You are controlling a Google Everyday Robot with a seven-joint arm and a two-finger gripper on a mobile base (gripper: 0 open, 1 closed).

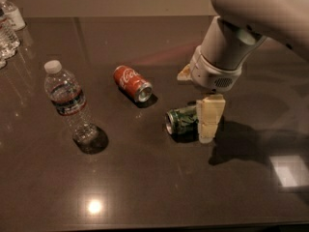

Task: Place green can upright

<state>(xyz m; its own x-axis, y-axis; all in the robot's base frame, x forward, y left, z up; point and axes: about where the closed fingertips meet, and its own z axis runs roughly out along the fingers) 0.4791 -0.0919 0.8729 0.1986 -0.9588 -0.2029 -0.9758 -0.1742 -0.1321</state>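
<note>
By the toppled cylindrical green can [181, 120] hangs the pale, blocky tool [203, 125].

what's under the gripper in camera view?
The green can lies on its side on the dark table, silver end facing left. The gripper is down over its right part, so that end and any contact there are hidden.
</note>
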